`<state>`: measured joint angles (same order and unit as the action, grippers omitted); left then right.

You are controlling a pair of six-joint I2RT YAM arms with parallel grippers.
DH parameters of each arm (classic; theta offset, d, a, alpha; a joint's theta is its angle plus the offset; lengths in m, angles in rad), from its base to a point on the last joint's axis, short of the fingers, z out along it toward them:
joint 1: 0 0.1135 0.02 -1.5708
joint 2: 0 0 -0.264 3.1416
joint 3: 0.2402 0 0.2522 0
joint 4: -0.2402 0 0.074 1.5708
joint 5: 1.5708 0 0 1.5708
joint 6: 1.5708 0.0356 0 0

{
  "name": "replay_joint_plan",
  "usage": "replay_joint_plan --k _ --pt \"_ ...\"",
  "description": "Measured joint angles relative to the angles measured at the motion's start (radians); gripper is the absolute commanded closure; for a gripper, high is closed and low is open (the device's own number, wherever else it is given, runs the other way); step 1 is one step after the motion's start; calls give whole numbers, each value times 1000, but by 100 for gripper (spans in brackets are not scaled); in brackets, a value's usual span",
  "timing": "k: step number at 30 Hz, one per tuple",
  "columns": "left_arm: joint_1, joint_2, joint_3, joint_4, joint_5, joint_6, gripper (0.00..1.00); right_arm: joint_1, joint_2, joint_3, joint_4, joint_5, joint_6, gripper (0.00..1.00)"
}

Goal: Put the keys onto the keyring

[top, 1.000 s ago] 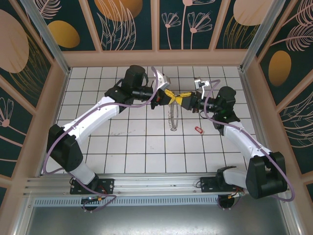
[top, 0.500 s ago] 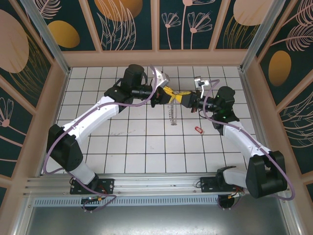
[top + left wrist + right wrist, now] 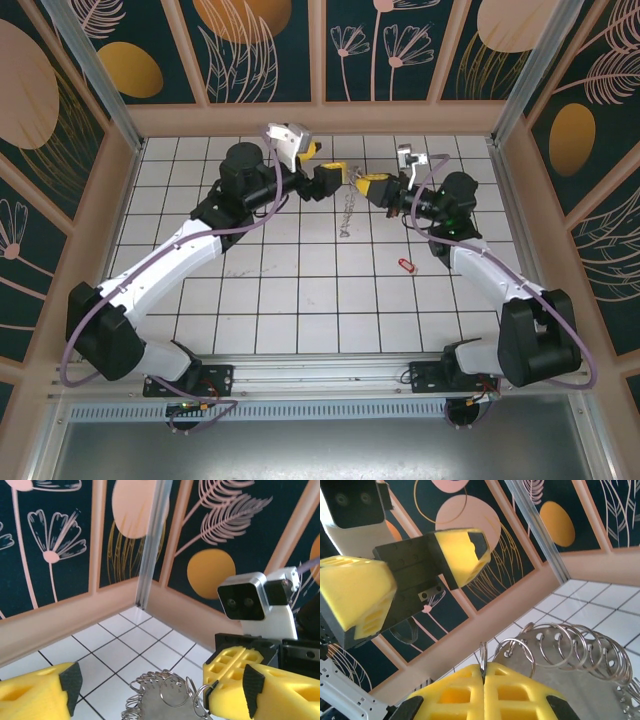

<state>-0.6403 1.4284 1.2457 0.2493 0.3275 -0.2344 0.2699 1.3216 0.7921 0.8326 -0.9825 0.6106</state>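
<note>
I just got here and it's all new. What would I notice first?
Two yellow-fingered grippers sit close together over the far middle of the table. The right gripper pinches one ring of a bunch of keyrings that dangles below, and the left gripper stands open beside it. A small red thing lies on the table by the right arm.

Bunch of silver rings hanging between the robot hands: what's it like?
The bunch of silver rings is many thin, shiny metal loops threaded along a flat grey metal strip. It dangles above the white tiled table from the right gripper, whose yellow fingers are shut on one ring at its top. The left gripper stands open close by.
</note>
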Motion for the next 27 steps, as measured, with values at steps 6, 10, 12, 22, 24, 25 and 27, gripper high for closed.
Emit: replay_joint_plan --k 6,10,12,22,24,25,27 --pt "13 14 -19 85 37 -74 47 5 25 22 127 41 27 100" --pt "35 43 -58 199 123 -139 58 7 87 25 257 64 83 100" --pt "42 62 -68 243 169 -166 63 7 124 26 319 72 117 100" --pt "45 109 -69 360 275 -247 72 8 207 26 497 101 234 100" --pt "47 116 -76 393 283 -266 72 8 207 26 515 103 243 100" --pt "51 122 -82 413 291 -281 72 8 207 26 522 103 248 100" --pt "61 137 -94 457 307 -314 73 8 207 26 531 103 260 100"
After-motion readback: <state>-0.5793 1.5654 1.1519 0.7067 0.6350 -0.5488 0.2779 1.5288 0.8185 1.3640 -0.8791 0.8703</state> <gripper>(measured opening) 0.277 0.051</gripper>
